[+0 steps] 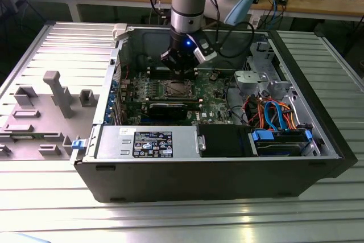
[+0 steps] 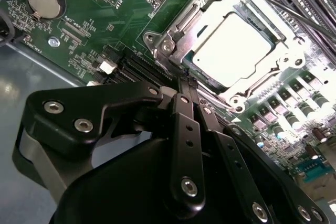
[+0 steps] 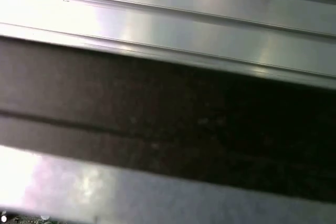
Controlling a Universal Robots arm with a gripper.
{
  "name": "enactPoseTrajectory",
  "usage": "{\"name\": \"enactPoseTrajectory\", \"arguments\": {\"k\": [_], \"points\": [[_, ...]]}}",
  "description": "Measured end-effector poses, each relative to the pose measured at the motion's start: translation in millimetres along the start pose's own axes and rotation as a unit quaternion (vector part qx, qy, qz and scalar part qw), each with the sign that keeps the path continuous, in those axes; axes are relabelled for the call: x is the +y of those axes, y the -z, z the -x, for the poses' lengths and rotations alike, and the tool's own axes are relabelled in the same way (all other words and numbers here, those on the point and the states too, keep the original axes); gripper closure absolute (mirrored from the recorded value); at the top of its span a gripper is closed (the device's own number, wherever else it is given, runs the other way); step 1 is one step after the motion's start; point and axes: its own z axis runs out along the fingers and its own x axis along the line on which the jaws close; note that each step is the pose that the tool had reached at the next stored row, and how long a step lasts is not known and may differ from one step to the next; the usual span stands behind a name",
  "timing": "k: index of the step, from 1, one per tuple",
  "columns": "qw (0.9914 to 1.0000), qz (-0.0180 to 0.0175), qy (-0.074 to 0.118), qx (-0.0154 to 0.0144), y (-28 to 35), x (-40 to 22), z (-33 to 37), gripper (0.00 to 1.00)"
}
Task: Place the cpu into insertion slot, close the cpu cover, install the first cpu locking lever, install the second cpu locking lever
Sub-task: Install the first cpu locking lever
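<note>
The tool [image 2: 187,81], a black two-fingered gripper, had its fingers pressed together with nothing visibly between them, the tips right at the near edge of the thin silver metal square frame plate of the cpu cover [image 2: 210,17]. That cover lay flat over the small flat square cpu with its silver-grey metal top [image 2: 233,48], which sat in the insertion slot just ahead of the tool. A thin wire locking lever [image 2: 278,6] crossed beyond the far side. Judging by this, a tip slipping off the frame could scrape the green circuit board [image 2: 100,3].
</note>
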Motion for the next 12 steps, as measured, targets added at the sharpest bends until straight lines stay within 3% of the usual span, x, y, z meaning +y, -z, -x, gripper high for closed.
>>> {"name": "enactPoseTrajectory", "arguments": {"k": [12], "points": [[1.0, 0.0005, -0.003, -0.0002, -2.8, -1.6, 8.3, 0.89]]}}
